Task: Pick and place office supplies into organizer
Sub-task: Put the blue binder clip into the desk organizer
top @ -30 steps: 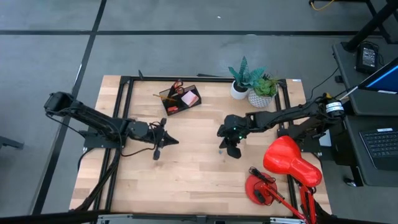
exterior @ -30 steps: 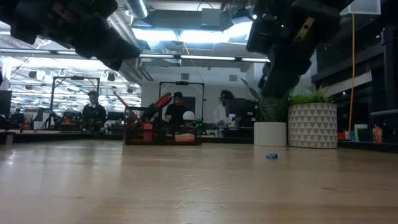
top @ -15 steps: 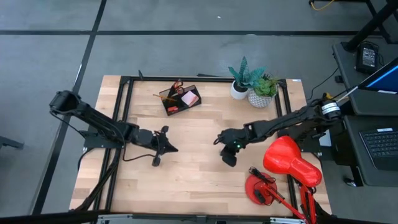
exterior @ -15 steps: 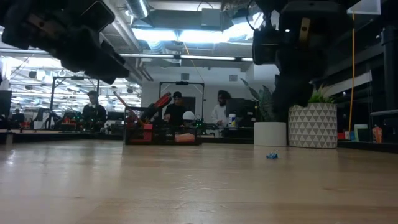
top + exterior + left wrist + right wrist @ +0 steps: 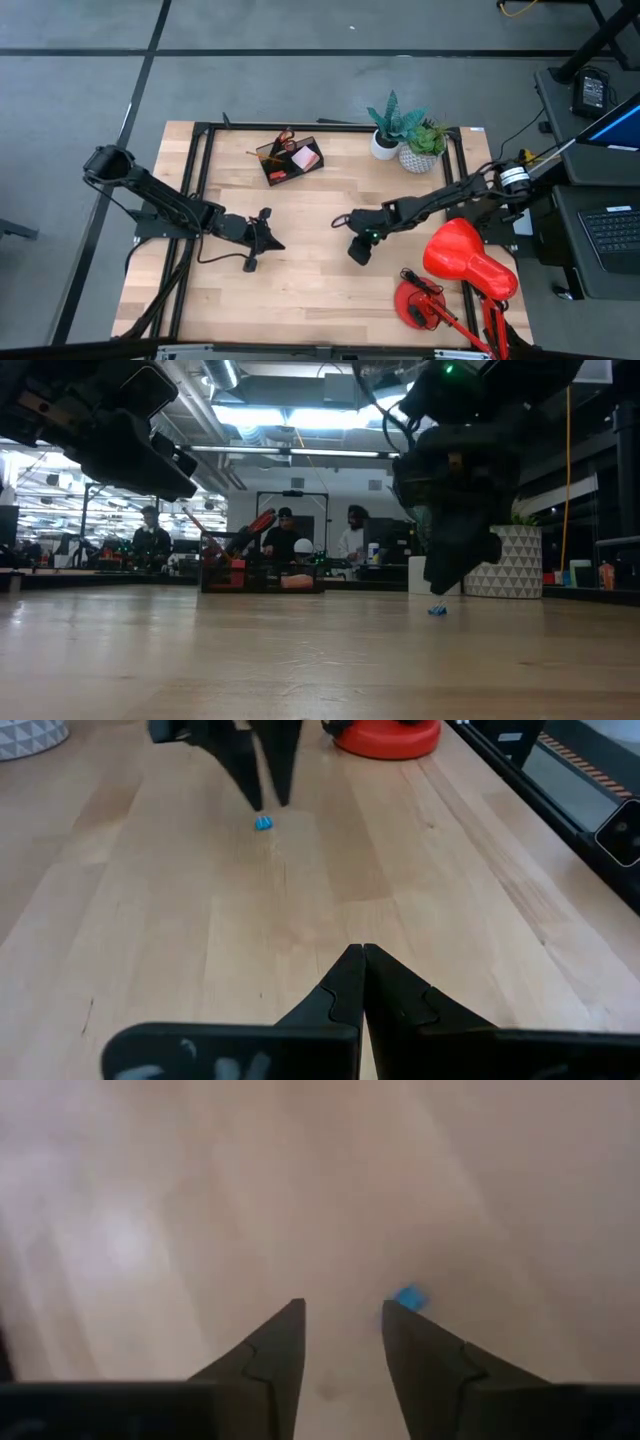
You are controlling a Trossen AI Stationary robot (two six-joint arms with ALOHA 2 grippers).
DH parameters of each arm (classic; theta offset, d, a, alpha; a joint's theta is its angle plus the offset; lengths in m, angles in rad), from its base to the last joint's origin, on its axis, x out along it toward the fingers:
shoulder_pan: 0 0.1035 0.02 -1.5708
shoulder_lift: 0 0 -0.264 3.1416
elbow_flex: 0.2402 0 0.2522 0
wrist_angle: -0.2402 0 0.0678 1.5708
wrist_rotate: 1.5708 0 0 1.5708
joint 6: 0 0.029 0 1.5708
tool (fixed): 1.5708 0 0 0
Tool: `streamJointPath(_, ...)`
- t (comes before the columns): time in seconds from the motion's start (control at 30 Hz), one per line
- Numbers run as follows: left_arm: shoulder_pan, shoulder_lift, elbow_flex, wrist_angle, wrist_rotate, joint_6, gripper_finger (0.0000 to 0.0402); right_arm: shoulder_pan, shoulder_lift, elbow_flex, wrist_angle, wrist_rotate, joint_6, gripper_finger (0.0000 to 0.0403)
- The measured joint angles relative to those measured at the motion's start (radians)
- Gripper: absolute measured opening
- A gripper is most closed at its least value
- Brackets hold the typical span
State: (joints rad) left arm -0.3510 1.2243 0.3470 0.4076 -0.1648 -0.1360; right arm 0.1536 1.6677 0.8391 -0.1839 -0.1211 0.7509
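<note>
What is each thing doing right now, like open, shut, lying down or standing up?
Right gripper: open, over the blue piece.
Left gripper: shut, empty, above bare wood.
Small blue piece: lying loose on the table.
Organizer: upright, scissors and a pink pad inside.
Potted plants: upright.

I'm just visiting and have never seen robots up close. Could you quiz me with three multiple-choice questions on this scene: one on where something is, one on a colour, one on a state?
1. Where does the small blue item lie?
A. In the dark divided organizer tray
B. On the bare wooden table, by the right gripper
C. In a plant pot

2. What colour is the desk lamp?
A. Red
B. Green
C. White

3. How do the left gripper's fingers stand?
A. Wide apart
B. Pressed together, holding nothing
C. Clamped on a pen

Answers:
1 B, the left wrist view shows it on the wood beside the right gripper.
2 A, it shows red from above.
3 B, the tips meet in its wrist view.
</note>
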Motion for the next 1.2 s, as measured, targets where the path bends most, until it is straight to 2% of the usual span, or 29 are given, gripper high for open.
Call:
streamJointPath(0.27,-0.002,0.002,0.0,0.003,-0.001,0.0,0.0002,-0.057,0.004,0.0,-0.021,-0.039,-0.019,0.0139)
streamJointPath(0.5,-0.002,0.002,0.0,0.003,-0.012,0.0,0.0003,-0.059,0.003,0.0,-0.11,-0.073,-0.015,0.0139)
streamJointPath(0.73,-0.002,0.002,0.0,0.003,-0.049,0.0,0.0003,-0.059,0.004,0.0,-0.074,-0.064,0.003,0.0139)
streamJointPath(1.2,-0.002,0.002,0.0,0.008,-0.051,0.0,0.0001,-0.059,0.056,0.001,-0.013,-0.065,0.004,0.0139)
